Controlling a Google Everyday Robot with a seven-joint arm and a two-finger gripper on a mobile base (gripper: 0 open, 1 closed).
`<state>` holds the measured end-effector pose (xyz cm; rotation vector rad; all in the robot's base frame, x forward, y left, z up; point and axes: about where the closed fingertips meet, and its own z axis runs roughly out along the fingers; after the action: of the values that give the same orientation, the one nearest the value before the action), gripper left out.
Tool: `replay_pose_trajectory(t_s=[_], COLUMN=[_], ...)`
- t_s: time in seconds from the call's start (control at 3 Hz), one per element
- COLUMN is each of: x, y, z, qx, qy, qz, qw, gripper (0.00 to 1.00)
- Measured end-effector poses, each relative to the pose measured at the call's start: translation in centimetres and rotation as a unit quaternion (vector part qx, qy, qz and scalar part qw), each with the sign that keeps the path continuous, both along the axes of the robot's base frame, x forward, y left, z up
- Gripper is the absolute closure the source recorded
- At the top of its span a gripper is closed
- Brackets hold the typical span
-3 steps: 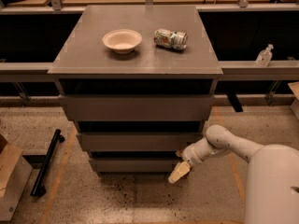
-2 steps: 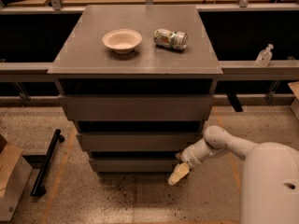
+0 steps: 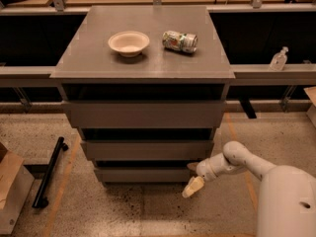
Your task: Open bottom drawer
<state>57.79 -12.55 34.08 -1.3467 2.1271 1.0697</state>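
The bottom drawer (image 3: 145,174) is the lowest and narrowest of three grey-brown flat fronts on the cabinet, just above the floor. Its front sits close to the cabinet face, with a dark gap above it. My gripper (image 3: 192,177) reaches in from the right on a white arm (image 3: 237,161), at the drawer's right end. One cream fingertip (image 3: 191,186) hangs in front of and below the drawer front's lower right corner. A second, darker finger shows near the top edge of the front.
The middle drawer front (image 3: 147,149) and the top drawer front (image 3: 144,113) are above. A beige bowl (image 3: 128,42) and a lying can (image 3: 179,40) rest on the cabinet top (image 3: 89,58). A black bar (image 3: 48,172) and cardboard box (image 3: 11,186) lie on the floor at left.
The gripper stays at the bottom drawer's right end; the arm has shifted only slightly. The drawer front has not visibly moved.
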Motion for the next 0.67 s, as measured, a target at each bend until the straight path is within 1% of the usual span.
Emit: replay_pose_trajectory(t_s=[0.33,0.67], x=[1.94,2.31], y=[-1.66,-1.82], z=[-2.82,-2.85], qx=[0.043,0.043], qy=[-0.023,-0.026], qz=[-0.011,-0.013], qw=[0.9988,0.9986], gripper=[0.0,0.0])
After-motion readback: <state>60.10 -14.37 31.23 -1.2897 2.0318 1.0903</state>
